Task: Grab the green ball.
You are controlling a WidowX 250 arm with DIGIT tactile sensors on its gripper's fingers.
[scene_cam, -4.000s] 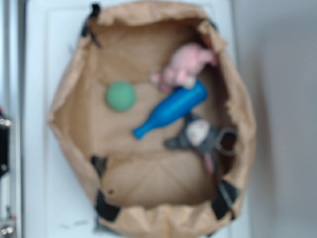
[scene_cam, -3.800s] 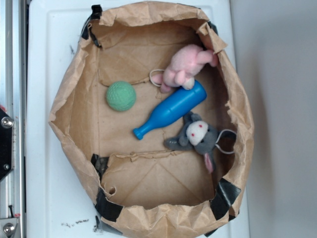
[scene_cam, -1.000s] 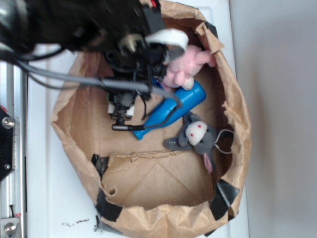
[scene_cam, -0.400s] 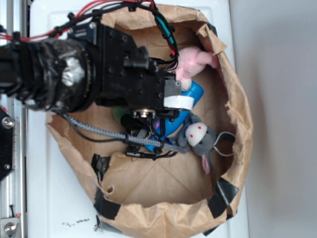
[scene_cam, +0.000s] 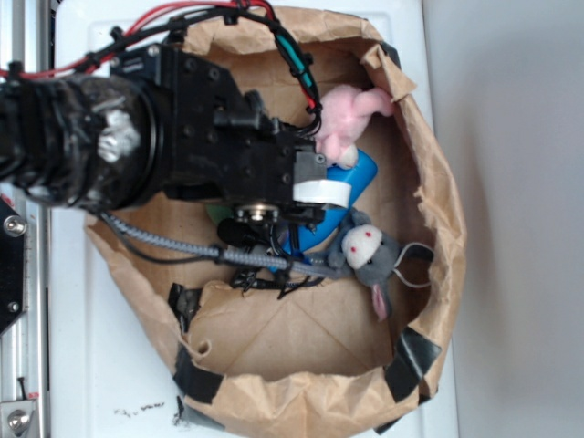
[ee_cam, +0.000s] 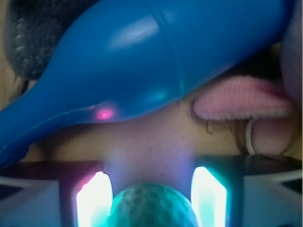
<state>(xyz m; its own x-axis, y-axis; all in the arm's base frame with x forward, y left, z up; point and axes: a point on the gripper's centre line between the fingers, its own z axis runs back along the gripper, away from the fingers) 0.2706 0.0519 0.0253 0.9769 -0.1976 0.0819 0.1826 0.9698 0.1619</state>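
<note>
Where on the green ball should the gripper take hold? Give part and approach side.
Across its widest middle, coming straight down: the green ball is round, and already sits between the two fingers of the gripper, clear of the blue bottle ahead.

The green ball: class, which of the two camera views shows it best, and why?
The wrist view. The green ball sits at the bottom of the picture between the gripper's two bright fingers, its dimpled top plainly visible. In the exterior view the black arm covers it almost entirely; only a green sliver shows at the arm's lower edge.

Dimpled mint-green ball [ee_cam: 151, 208] between the pincer's [ee_cam: 150, 201] fingers [ee_cam: 93, 198].
</note>
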